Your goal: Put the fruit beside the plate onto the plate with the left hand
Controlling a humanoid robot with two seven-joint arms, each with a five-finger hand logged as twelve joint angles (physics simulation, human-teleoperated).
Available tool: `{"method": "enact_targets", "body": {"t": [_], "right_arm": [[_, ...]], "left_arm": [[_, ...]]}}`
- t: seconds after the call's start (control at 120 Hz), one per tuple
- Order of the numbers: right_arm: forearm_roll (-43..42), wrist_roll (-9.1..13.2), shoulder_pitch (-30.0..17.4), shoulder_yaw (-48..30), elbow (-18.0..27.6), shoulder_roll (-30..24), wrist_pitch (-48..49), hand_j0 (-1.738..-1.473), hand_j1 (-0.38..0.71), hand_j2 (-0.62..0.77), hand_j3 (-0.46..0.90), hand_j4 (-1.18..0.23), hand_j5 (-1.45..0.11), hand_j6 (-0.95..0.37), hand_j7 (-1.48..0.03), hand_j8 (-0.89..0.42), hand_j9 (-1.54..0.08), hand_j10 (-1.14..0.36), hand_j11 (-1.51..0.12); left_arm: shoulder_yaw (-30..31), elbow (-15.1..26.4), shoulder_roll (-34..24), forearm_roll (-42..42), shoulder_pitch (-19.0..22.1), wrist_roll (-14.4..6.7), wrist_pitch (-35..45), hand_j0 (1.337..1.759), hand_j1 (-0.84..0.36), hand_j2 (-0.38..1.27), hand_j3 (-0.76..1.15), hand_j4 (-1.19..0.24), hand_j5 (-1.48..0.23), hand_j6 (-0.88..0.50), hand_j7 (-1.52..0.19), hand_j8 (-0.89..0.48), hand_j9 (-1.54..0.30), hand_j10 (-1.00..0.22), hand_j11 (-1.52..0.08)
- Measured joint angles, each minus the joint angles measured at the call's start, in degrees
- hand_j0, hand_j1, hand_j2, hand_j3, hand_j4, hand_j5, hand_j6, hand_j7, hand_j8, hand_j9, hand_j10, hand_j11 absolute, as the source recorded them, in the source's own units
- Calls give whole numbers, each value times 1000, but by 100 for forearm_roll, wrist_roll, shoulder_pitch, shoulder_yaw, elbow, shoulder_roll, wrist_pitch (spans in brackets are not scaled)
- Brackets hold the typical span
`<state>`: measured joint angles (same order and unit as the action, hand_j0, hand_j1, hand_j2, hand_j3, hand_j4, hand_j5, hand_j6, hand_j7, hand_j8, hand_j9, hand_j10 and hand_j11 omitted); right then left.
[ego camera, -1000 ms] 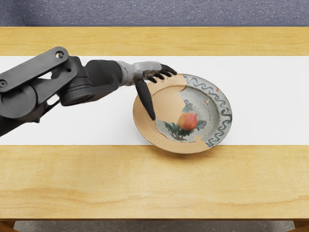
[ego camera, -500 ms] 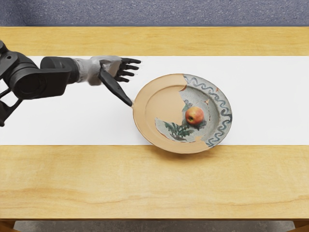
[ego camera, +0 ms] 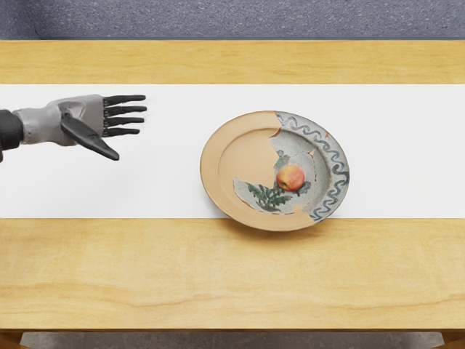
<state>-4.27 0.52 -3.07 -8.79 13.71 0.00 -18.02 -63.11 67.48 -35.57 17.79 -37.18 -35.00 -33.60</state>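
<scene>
Hovering over the white runner (ego camera: 167, 182), left hand (ego camera: 87, 122) spread and empty, plate (ego camera: 221, 156) well to its right, fruit (ego camera: 290, 177) resting on it

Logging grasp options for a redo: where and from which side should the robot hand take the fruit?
Probably across the round middle of the fruit, from above: it sits low in the plate, whose rim would hinder a sideways reach by the left robot hand.

Over the last second the left hand (ego camera: 87, 122) drew back from the plate's (ego camera: 225, 156) near rim toward the picture's left edge, fingers spread and empty, while the fruit (ego camera: 290, 177) rolled slightly right on the plate and settled.
</scene>
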Motion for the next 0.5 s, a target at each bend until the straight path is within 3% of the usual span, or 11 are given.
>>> {"method": "enact_targets", "body": {"t": [0.075,0.192,0.325,0.5], "right_arm": [[1,0,4,0,0,0,0,-1658,-349,0,0,0,0,0,0,0,0,0,0],[-1,0,7,0,0,0,0,-1658,-349,0,0,0,0,0,0,0,0,0,0],[-1,0,8,0,3,0,0,-1658,-349,0,0,0,0,0,0,0,0,0,0],[-3,0,11,0,8,0,1,-1658,-349,0,0,0,0,0,0,0,0,0,0]], "left_arm": [[-412,-66,-6,-27,265,0,-73,1658,328,5,0,-18,-24,-18,-24,-17,-24,-18,-24],[-884,-695,-111,-184,272,0,-119,1658,329,4,0,-17,-23,-17,-23,-17,-23,-17,-23],[-1033,-1128,-172,-279,273,0,-136,1658,330,4,0,-16,-21,-15,-21,-15,-22,-15,-22],[-1076,-1275,-161,-309,266,0,-141,1658,330,4,0,-15,-21,-14,-21,-14,-21,-15,-21]]}}
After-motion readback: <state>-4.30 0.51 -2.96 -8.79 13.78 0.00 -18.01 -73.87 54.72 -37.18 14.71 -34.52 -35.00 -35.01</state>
